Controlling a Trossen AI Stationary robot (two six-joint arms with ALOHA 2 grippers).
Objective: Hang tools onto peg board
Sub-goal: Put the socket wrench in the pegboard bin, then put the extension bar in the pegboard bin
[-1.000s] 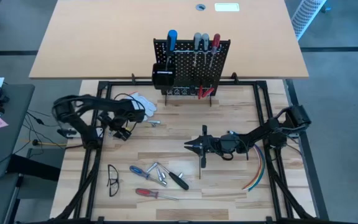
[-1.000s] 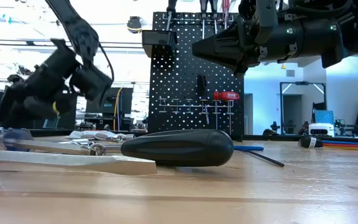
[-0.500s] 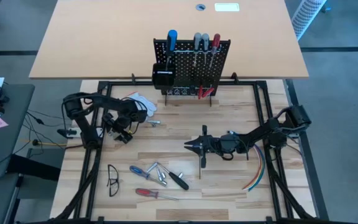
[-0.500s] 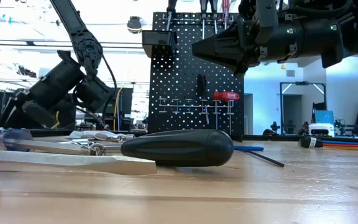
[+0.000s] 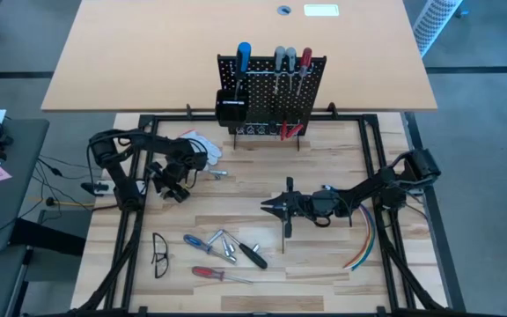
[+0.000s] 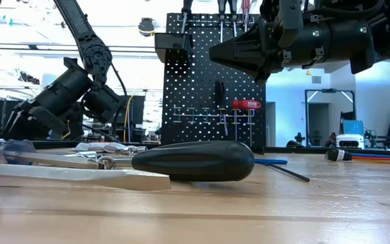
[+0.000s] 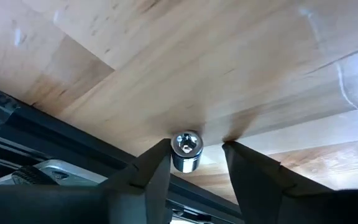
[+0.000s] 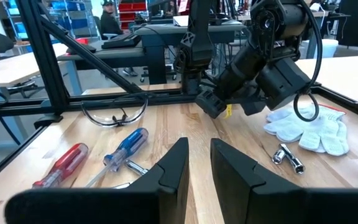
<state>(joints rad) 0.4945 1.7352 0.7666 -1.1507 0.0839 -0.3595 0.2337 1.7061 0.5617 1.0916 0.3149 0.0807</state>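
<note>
On my left, the left gripper (image 5: 167,183) sits low over the pale wooden tabletop (image 5: 324,255), near its left edge. Through its wrist camera I see the two dark fingers (image 7: 151,177) partly open with a small shiny silver socket bit (image 7: 186,149) between the tips; it touches one finger, but I cannot tell whether it is clamped. Just behind that gripper lies a white fabric glove (image 5: 202,145), with another silver bit (image 5: 217,174) beside it. In front of it, toward the near edge, rest a pair of black-framed safety glasses (image 5: 159,254), a blue-handled screwdriver (image 5: 194,239), a black-handled screwdriver (image 5: 253,254) and a red-handled screwdriver (image 5: 209,274).

Further right, at the back of the tabletop, the small upright black perforated peg board (image 5: 275,97) stands with blue, grey and red handles already hung along its top and red-handled pliers at its foot.

Right of centre, my right gripper (image 5: 274,207) hovers above the tabletop, in front of the peg board, fingers (image 8: 176,168) narrowly parted and holding nothing. In front of it, toward the right edge, lies a bundle of coloured cables (image 5: 364,246).
</note>
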